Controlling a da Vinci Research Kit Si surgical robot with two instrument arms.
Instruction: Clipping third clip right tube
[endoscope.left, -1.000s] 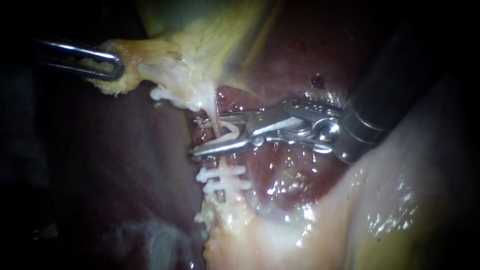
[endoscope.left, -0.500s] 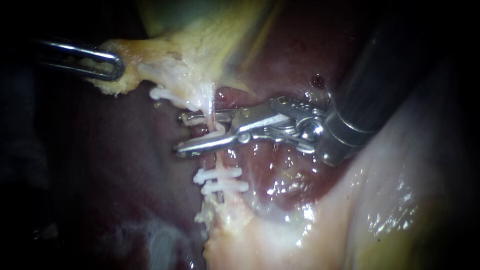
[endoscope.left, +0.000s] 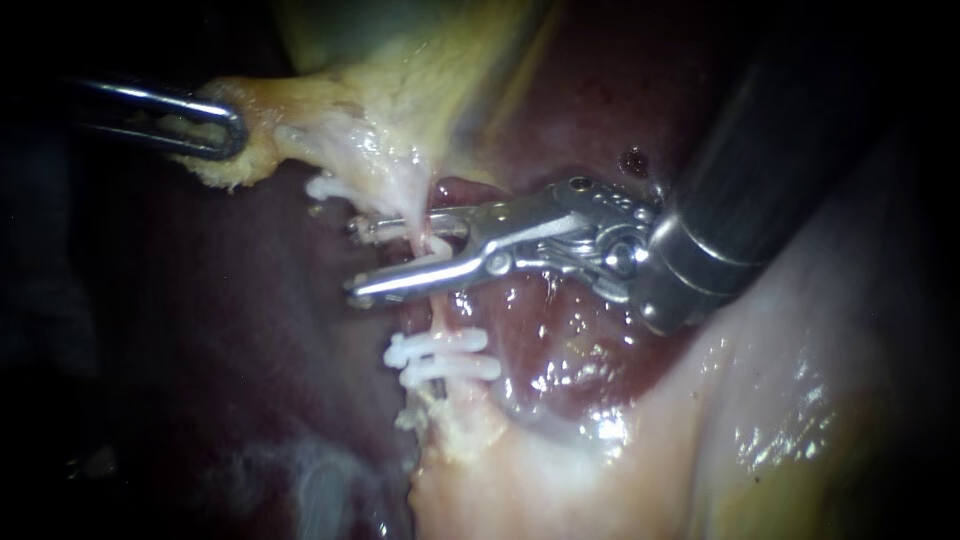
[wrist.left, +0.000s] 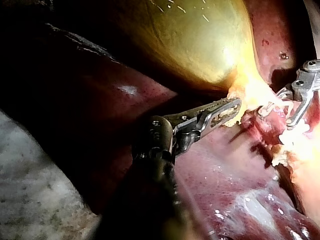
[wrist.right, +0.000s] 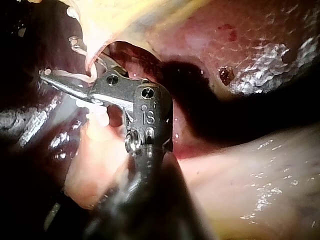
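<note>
My right instrument (endoscope.left: 355, 258) has slid farther across the tube (endoscope.left: 438, 315) over the last second, and its tips now reach past the far side. Its jaws stand apart, carrying the third clip (endoscope.left: 440, 262) astride the tube, just above the two clips (endoscope.left: 445, 357) already set. I judge it ready to squeeze. My left instrument (endoscope.left: 215, 130) grips the gallbladder (endoscope.left: 400, 100), stretching the tube, which looks thin, pink, taut and glistening.

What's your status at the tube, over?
Left instrument jaws shut on gallbladder. Right instrument jaws carry clip astride tube, above two set clips. Nothing in the way.
</note>
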